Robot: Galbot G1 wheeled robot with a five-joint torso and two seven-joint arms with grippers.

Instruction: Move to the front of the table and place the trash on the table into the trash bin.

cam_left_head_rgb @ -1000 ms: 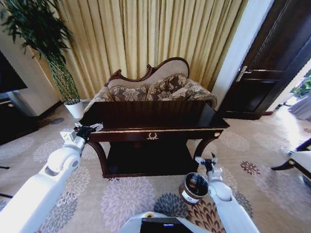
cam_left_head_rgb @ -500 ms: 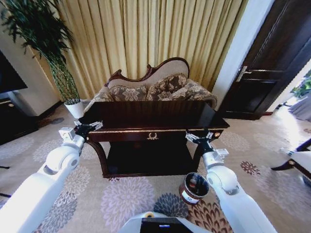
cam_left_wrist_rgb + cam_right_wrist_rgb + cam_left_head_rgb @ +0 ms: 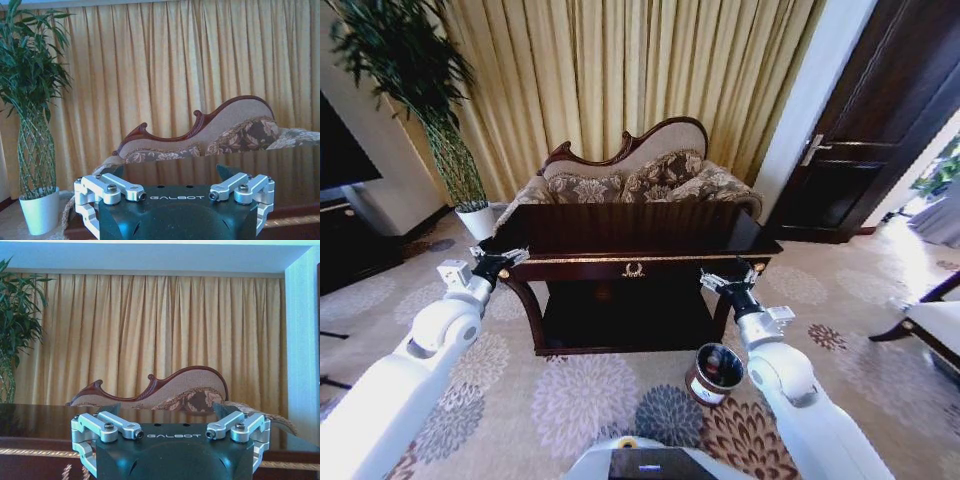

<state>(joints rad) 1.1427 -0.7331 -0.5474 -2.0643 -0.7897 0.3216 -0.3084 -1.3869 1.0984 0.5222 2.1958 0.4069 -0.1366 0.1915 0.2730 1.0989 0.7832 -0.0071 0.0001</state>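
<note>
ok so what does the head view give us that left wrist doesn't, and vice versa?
Head view extras: the trash bin on the carpet, the right gripper at the table's front right corner, the dark door.
Left wrist extras: the GALBOT lettering on the left gripper, seen from behind, open.
Shared: the table, the sofa behind it, the white plant pot, the curtains.
</note>
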